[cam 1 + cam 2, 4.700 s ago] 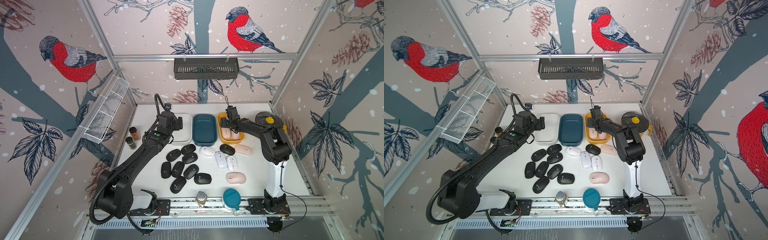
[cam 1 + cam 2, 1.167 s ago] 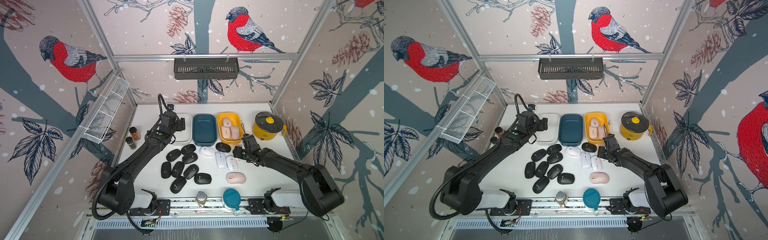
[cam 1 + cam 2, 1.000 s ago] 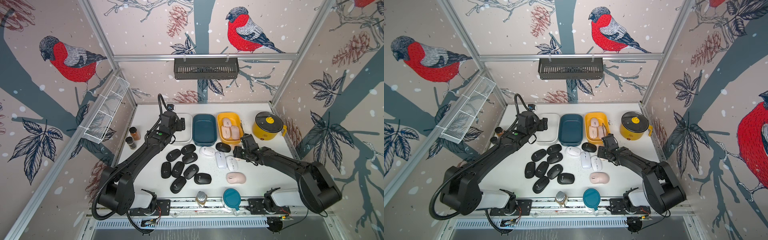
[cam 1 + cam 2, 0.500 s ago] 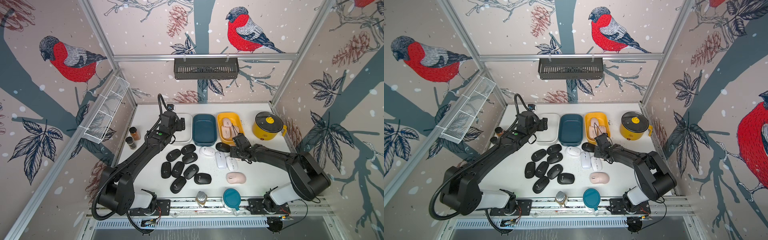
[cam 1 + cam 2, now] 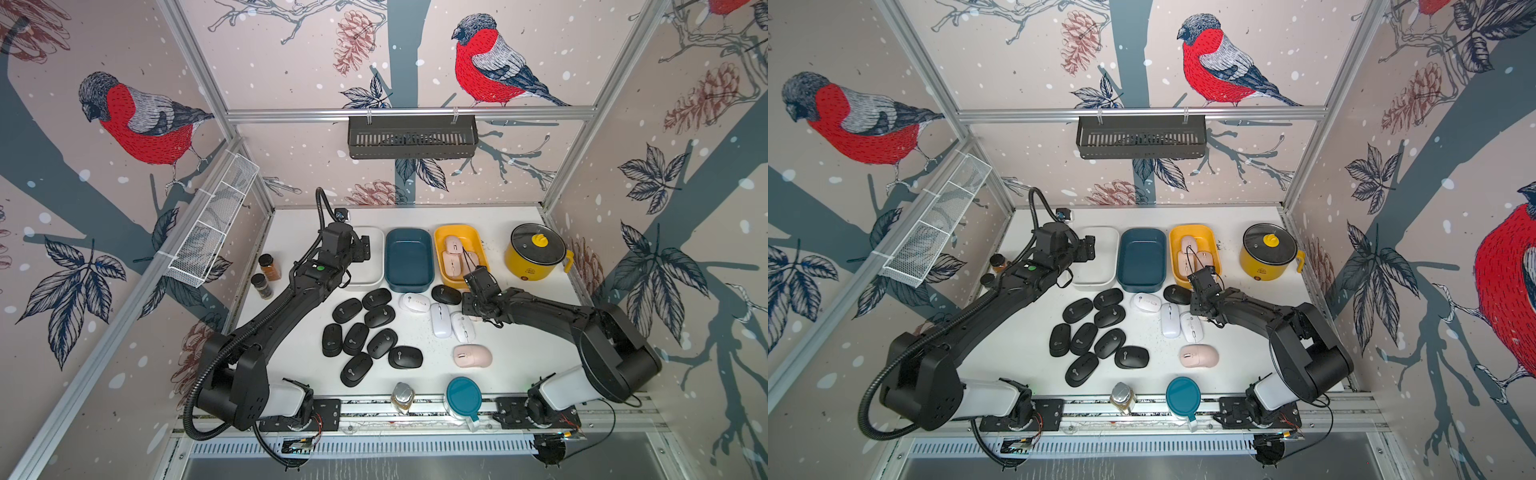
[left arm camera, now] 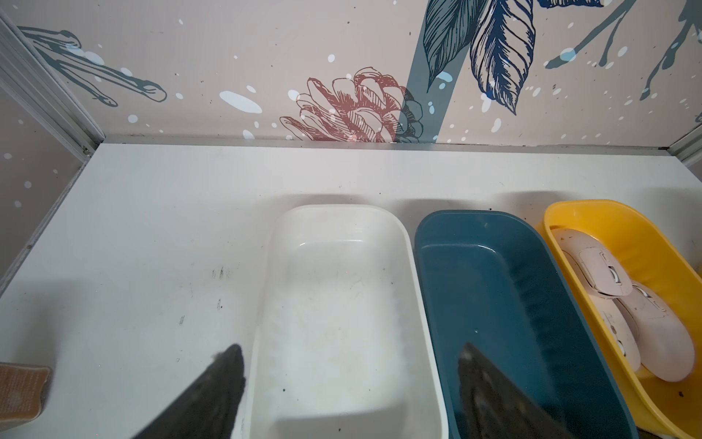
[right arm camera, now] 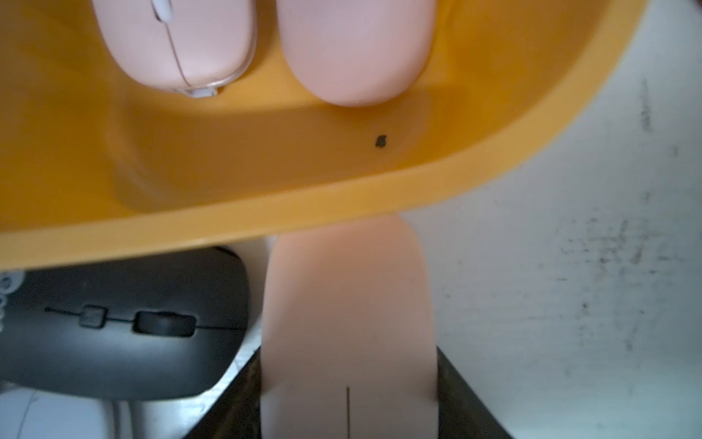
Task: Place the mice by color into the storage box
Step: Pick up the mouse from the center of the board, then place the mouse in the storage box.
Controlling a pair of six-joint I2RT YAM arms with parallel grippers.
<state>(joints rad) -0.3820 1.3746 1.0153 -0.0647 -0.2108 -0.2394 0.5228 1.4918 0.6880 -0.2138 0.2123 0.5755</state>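
Right wrist view: a smooth pale pink oval mouse sits gripped just before the glossy yellow plastic tub, its long axis aimed at the tub. Its far end just meets the rim and its near end is cut off. The right gripper has its jaws clenched on the mouse's flanks. A black mouse lies just beside it on the scuffed white table. The left gripper hangs above the white tub, jaws released.

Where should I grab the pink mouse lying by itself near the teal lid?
Pinch the lone pink mouse across its narrow middle, on the two long sides, coming straight down from above: it lies flat, domed top up, with bare table around it.
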